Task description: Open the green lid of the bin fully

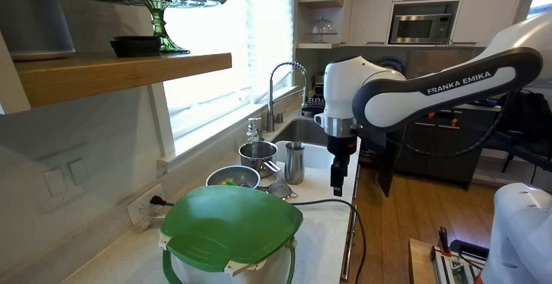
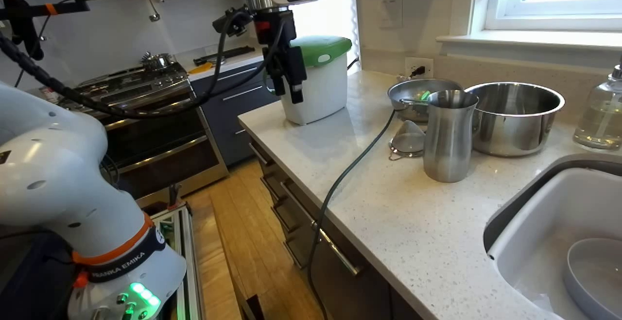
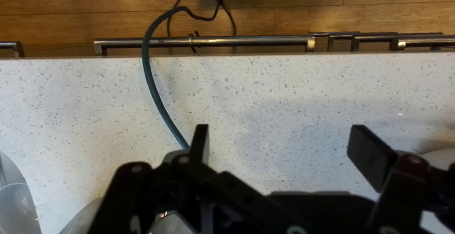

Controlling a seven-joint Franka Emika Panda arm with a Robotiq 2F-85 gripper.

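In an exterior view, got a green lid [image 1: 233, 223] closed on the white bin [image 1: 274, 271], on the bench [image 1: 323, 228] around 7 o'clock. Also got the pincer [image 1: 338, 189] hanging near 4, well apart from both. In an exterior view with a steel cup [image 2: 449, 138] at 3, can see bin and lid up at 12, partly behind the pincer. In the wrist view, got fingers [image 3: 371, 159] spread wide over the bench, plus a dark cable [image 3: 151, 85] around 10.

Forearm [image 1: 448, 89] slanting dn twd wrist [image 1: 343, 88]; wrist vert., gripper [image 3: 282, 147] ptg dn, fingers [image 3: 371, 157] spread w/ wide gap.
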